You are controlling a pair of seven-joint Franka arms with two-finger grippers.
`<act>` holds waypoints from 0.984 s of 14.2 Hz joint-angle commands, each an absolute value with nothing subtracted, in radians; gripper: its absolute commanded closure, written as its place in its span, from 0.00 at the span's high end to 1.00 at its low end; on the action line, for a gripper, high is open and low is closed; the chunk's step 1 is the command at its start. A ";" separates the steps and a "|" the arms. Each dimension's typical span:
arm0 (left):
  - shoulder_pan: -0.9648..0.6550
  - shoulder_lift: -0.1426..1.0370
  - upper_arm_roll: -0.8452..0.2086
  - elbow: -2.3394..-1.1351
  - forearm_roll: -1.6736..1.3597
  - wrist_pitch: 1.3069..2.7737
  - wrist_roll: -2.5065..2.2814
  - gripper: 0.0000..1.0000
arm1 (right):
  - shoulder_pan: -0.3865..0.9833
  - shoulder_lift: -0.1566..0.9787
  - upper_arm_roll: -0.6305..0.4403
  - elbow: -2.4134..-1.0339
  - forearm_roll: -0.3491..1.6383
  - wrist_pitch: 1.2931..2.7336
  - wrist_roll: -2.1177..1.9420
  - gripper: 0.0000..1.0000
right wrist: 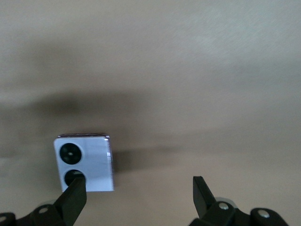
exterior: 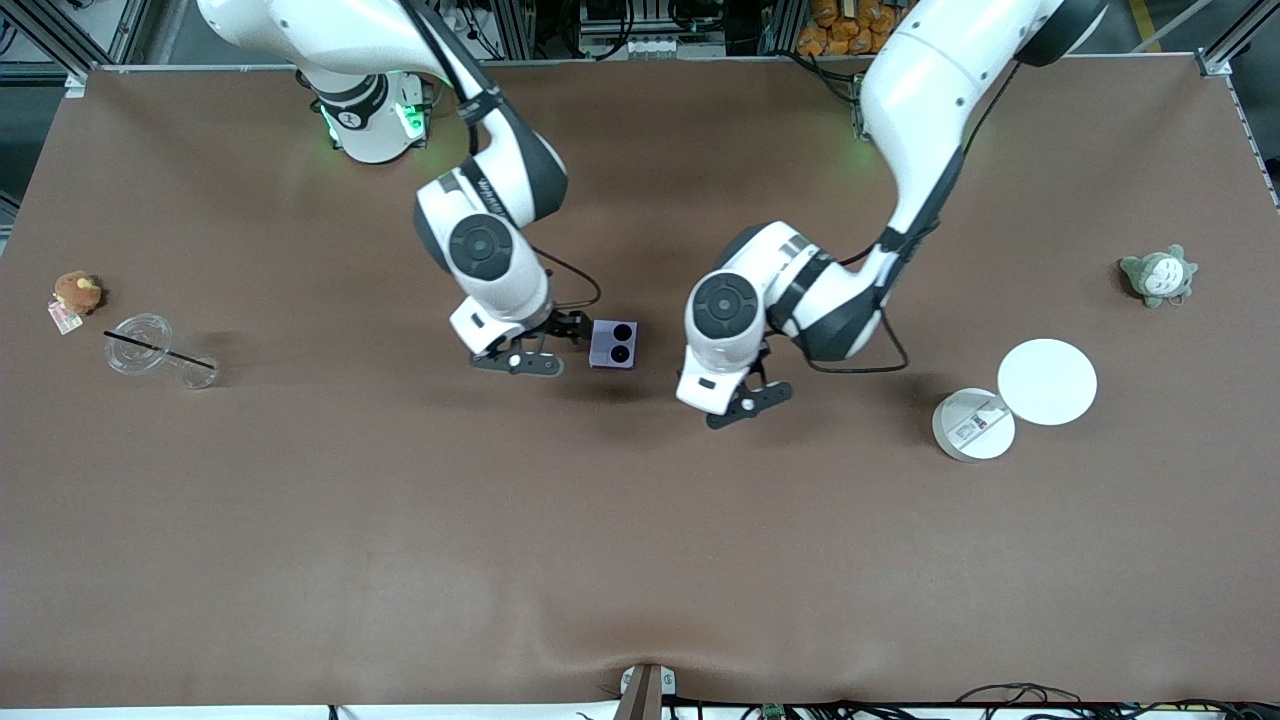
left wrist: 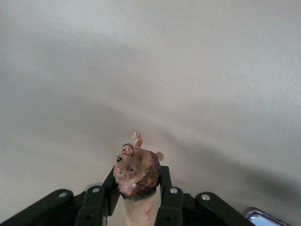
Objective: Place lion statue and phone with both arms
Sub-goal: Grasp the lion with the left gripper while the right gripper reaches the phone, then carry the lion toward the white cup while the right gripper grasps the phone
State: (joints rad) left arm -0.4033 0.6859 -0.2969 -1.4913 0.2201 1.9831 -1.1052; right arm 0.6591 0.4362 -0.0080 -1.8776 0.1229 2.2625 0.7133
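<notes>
The lion statue (left wrist: 137,172), a small reddish-brown figurine with a darker mane, is clamped head-out between the fingers of my left gripper (left wrist: 138,197). In the front view that gripper (exterior: 752,392) hangs over the table's middle and the hand hides the statue. The pale lavender phone (exterior: 613,343) lies flat on the table with its two black camera circles up. My right gripper (exterior: 570,328) is open beside it, toward the right arm's end. In the right wrist view one fingertip (right wrist: 75,190) overlaps the corner of the phone (right wrist: 89,160); nothing is between the jaws.
A round brown plush with a tag (exterior: 77,293) and a tipped clear cup with a black straw (exterior: 150,350) lie at the right arm's end. A white round container (exterior: 972,424), its lid (exterior: 1047,381) and a grey-green plush (exterior: 1158,275) lie toward the left arm's end.
</notes>
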 commanded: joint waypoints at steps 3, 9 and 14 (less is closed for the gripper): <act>-0.308 0.627 -0.302 -1.529 0.244 1.925 -0.980 0.00 | 0.739 0.523 -0.023 -1.850 0.121 2.342 0.801 1.00; -0.163 0.623 -0.305 -1.529 0.285 1.925 -0.803 0.00 | 0.756 0.659 -0.021 -1.709 0.086 2.347 0.795 1.00; -0.057 0.614 -0.308 -1.583 0.327 1.927 -0.611 0.00 | 0.759 0.693 -0.021 -1.706 0.090 2.380 0.801 1.00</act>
State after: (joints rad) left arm -0.0856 0.6478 -0.2953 -1.5400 0.2963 1.9279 -0.6525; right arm 0.7439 0.6679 -0.0109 -1.7327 0.0971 2.3613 0.7824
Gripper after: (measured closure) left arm 0.630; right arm 0.000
